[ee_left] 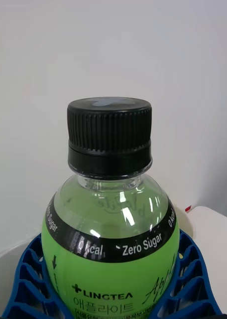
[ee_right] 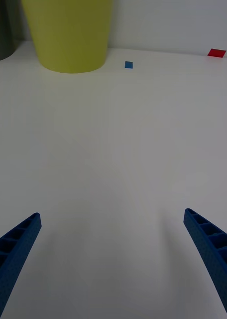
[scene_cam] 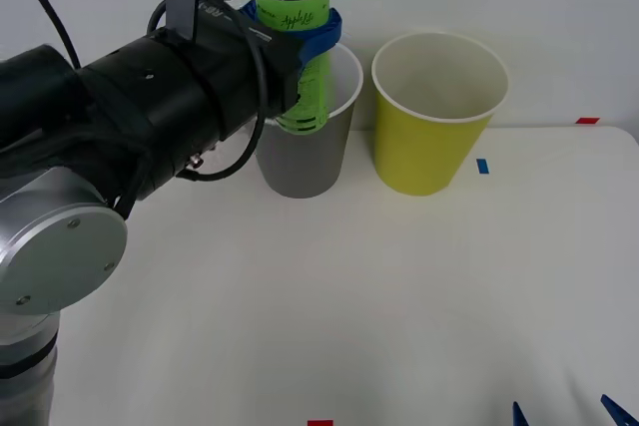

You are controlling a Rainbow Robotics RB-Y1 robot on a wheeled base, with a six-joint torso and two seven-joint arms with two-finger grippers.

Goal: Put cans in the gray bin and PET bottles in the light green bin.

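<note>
My left gripper (scene_cam: 305,42) is shut on a PET bottle (scene_cam: 293,7) with a bright green body and a black cap (ee_left: 109,132). It holds the bottle upright in the air, over the near rim of the gray bin (scene_cam: 305,167). Blue fingers (ee_left: 29,284) wrap both sides of the bottle's body. The light green bin (scene_cam: 429,117) stands right of the gray one, close beside it without touching. My right gripper (scene_cam: 564,411) is open, low at the table's front right, with bare table between its fingers (ee_right: 14,249). Cans are out of view.
A white wall runs close behind both bins. A small blue marker (scene_cam: 483,166) lies just right of the light green bin (ee_right: 68,35), and a red marker (scene_cam: 587,121) lies at the table's far right edge. The gray bin (ee_right: 1,30) shows at the right wrist view's edge.
</note>
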